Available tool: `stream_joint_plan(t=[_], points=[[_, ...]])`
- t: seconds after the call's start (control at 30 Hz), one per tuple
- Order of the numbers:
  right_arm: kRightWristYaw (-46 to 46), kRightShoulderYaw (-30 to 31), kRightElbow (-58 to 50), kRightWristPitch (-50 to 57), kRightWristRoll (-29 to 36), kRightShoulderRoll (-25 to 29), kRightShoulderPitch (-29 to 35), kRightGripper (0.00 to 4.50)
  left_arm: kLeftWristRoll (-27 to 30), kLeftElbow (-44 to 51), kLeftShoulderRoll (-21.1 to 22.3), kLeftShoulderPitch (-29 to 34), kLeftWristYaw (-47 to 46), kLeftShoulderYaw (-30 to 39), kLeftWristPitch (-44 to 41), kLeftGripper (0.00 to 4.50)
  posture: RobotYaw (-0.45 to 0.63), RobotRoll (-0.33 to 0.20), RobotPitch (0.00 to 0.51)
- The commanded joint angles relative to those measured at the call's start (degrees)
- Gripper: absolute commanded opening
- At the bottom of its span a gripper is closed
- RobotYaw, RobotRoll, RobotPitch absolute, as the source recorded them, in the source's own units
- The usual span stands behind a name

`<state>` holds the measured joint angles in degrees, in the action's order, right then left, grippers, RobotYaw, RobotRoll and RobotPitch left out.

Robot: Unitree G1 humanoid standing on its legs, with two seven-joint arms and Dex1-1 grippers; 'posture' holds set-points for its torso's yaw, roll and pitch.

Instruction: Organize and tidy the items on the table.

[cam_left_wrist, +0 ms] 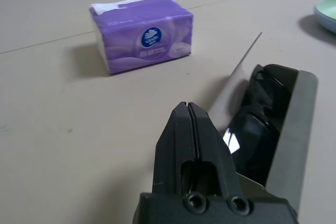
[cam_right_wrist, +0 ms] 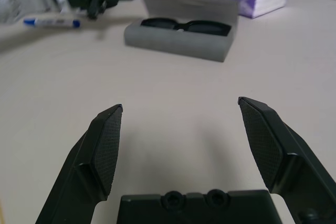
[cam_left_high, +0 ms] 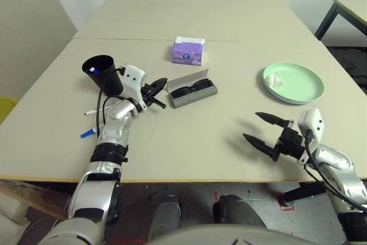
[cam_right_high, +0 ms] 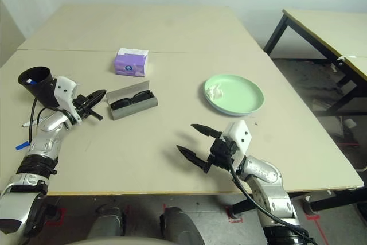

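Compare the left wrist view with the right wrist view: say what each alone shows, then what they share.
Left wrist alone: the rim of the pale green round plate and the shut left tool from behind.
Right wrist alone: the open right tool and a white marker with a blue cap.
Shared: purple tissue box, open grey oblong glasses case holding black sunglasses, beige tabletop.

Even, soft indoor light, faint shadows on the table (cam_left_high: 189, 142), blurred background in wrist views.

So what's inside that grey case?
The grey case lies open with black sunglasses inside. Their folded arms and the case floor beneath them are hidden.
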<state>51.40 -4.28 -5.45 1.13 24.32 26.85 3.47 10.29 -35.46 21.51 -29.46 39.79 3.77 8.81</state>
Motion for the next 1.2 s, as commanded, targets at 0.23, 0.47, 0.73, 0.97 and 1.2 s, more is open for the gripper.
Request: stream_joint_plan(t=[0.23, 0.47, 0.73, 0.97, 1.2], points=[[-3.2, -2.2, -1.1, 2.5, 2.2, -1.2, 0.1, 4.5, -0.6, 4.7, 1.8, 4.2, 3.2, -1.4, -1.4, 0.02, -0.13, 0.0, 0.076], [-3.4, -1.5, -0.5, 2.6, 2.0, -1.4, -0.6, 4.5, -0.6, 8.3, 3.5, 7.6, 5.4, -2.1, -2.9, 0.02, -0.13, 0.0, 0.079], [-3.2, -1.2, -0.2, 2.7, 2.0, -1.8, -0.8, 4.5, -0.4, 12.0, 4.7, 10.2, 7.7, -3.2, -4.3, 0.02, -0.12, 0.0, 0.08], [-3.4, -1.3, -0.3, 3.1, 2.0, -2.2, -1.3, 4.5, -0.2, 14.4, 5.0, 11.7, 8.8, -3.9, -5.7, 0.02, -0.13, 0.0, 0.079], [-2.9, -1.3, -0.7, 3.0, 1.9, -1.9, -1.5, 4.5, -1.4, 14.6, 6.1, 11.6, 9.3, -4.8, -7.1, 0.02, -0.13, 0.0, 0.073]])
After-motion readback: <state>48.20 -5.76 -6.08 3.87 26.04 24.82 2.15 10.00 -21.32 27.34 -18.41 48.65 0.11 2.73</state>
